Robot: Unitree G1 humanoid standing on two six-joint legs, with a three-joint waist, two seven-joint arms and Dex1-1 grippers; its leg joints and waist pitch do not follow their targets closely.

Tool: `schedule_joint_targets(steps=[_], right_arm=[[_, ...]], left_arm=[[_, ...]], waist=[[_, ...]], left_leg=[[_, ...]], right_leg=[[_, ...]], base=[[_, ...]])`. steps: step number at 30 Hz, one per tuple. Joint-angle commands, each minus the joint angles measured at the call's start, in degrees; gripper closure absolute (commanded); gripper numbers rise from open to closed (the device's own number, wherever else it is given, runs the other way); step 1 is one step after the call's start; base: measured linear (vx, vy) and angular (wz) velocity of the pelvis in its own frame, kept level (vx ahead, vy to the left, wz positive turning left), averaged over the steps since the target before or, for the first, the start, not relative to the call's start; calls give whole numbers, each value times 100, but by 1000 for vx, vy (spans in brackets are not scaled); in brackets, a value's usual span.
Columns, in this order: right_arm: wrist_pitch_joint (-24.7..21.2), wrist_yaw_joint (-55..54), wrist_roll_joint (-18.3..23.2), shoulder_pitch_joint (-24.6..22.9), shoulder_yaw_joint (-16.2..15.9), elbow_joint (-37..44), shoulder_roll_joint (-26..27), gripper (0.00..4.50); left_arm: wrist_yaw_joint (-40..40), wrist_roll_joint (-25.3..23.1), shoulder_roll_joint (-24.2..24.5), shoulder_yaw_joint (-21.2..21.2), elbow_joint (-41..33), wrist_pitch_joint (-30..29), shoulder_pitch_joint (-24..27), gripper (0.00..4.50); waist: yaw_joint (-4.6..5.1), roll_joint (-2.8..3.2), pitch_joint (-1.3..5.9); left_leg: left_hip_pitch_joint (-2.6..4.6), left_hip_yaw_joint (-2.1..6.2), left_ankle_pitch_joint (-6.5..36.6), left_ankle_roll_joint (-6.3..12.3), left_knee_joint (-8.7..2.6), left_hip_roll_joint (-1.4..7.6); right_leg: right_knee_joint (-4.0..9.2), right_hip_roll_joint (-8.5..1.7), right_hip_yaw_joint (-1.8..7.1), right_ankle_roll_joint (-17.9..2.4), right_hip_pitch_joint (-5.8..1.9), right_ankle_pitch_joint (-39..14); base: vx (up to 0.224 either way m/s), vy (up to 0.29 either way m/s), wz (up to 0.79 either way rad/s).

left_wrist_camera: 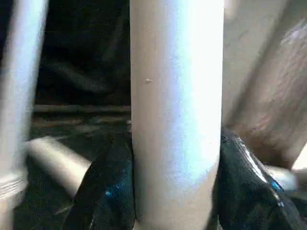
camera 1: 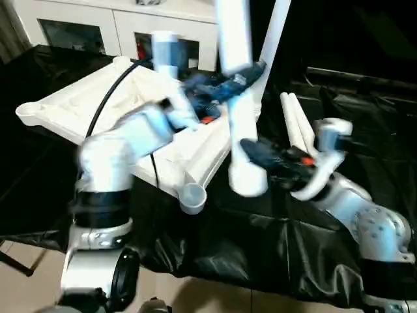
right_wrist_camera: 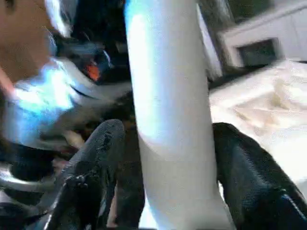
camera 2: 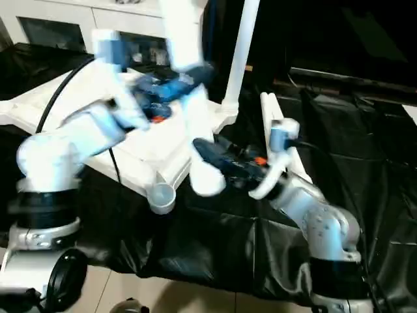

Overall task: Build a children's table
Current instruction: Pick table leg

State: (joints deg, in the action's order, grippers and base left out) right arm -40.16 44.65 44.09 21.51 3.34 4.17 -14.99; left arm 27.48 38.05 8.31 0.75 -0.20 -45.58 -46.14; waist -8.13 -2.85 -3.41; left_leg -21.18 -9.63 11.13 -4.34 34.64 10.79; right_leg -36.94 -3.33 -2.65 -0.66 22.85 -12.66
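The children's table top (camera 1: pixel 78 104) lies upside down on the black cover, an empty corner socket (camera 1: pixel 192 195) toward me. One white leg (camera 1: pixel 277 32) stands upright in the far corner. A second leg (camera 1: pixel 242 130) slants steeply over the top's right edge, its flared end (camera 1: pixel 247 179) lowest. My left gripper (camera 1: pixel 228 88) is shut on this leg's middle, both fingers (left_wrist_camera: pixel 110 191) pressed against it. My right gripper (camera 1: pixel 251 151) straddles the lower part, open, with one finger (right_wrist_camera: pixel 96 163) standing off the leg.
Two loose white legs (camera 1: pixel 296 124) lie side by side on the black-covered work table (camera 1: pixel 260 241), right of the top. White cabinets (camera 1: pixel 98 26) stand behind. The table's front edge runs just below my forearms, with floor beneath.
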Motion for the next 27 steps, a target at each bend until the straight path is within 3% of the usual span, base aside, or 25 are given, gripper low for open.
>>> schedule_joint_targets(steps=[1, 3, 6, 9, 10, 12, 18, 25, 26, 27], right_arm=[[233, -268, -563, 224, -374, 25, -45, 145], [396, -569, -984, 375, -628, -210, 58, 145], [584, -871, -1216, 549, -753, -498, 364, 145], [771, -1234, -1465, 706, -795, -751, 630, 184], [783, -1314, -1460, 757, -765, -817, 714, 184], [798, -1363, -1468, 806, -743, -865, 792, 218], [825, -1339, -1502, 859, -737, -914, 855, 251], [732, -1013, -1259, 796, -657, -798, 867, 259], [715, -968, -1223, 785, -652, -774, 860, 259], [668, -791, -1099, 747, -644, -693, 821, 259]], left_arm=[[-389, -408, 2, -163, 0, 93, -130, 264], [-491, -496, -66, -253, -22, 116, -123, 264], [-584, -797, -101, -440, 15, 287, -102, 264], [-655, -897, -132, -469, 77, 341, -112, 264], [-687, -977, -101, -499, 89, 379, -117, 264], [-713, -1033, -82, -508, 94, 404, -113, 264], [-772, -1058, -123, -392, 122, 407, -99, 264], [-590, -920, -120, -289, 170, 324, -97, 264], [-559, -868, -127, -266, 161, 305, -91, 208], [-538, -718, -184, -148, 165, 273, -89, 194]], waist=[[11, 42, 393], [36, 29, 391], [57, 33, 392], [46, 29, 407], [51, 7, 405], [47, 21, 401], [41, 14, 395], [44, 45, 399], [44, 41, 401], [41, 40, 400]], left_leg=[[24, 68, 185, -239, -386, 172], [24, 59, 236, -265, -383, 165], [28, 53, 281, -233, -389, 170], [39, 49, 141, -187, -383, 182], [31, 48, 147, -189, -388, 178], [44, 48, 224, -180, -394, 183], [35, 43, 245, -180, -394, 180], [40, 47, 285, -175, -392, 179], [41, 46, 295, -168, -391, 179], [34, 47, 289, -163, -390, 175]], right_leg=[[444, -422, 259, -623, -368, -216], [450, -415, 261, -681, -365, -182], [444, -414, 263, -796, -346, -154], [387, -403, 266, -937, -341, 248], [388, -405, 263, -956, -356, 298], [390, -413, 268, -949, -357, 229], [390, -417, 274, -899, -362, 235], [391, -412, 274, -917, -361, 255], [391, -412, 274, -926, -363, 262], [387, -410, 274, -949, -369, 304]], base=[[0, 0, 0], [0, 0, 0], [0, 0, 0], [0, 0, 0], [0, 0, 0], [0, 0, 0], [0, 0, 0], [0, 0, 0], [0, 0, 0], [0, 0, 0]])
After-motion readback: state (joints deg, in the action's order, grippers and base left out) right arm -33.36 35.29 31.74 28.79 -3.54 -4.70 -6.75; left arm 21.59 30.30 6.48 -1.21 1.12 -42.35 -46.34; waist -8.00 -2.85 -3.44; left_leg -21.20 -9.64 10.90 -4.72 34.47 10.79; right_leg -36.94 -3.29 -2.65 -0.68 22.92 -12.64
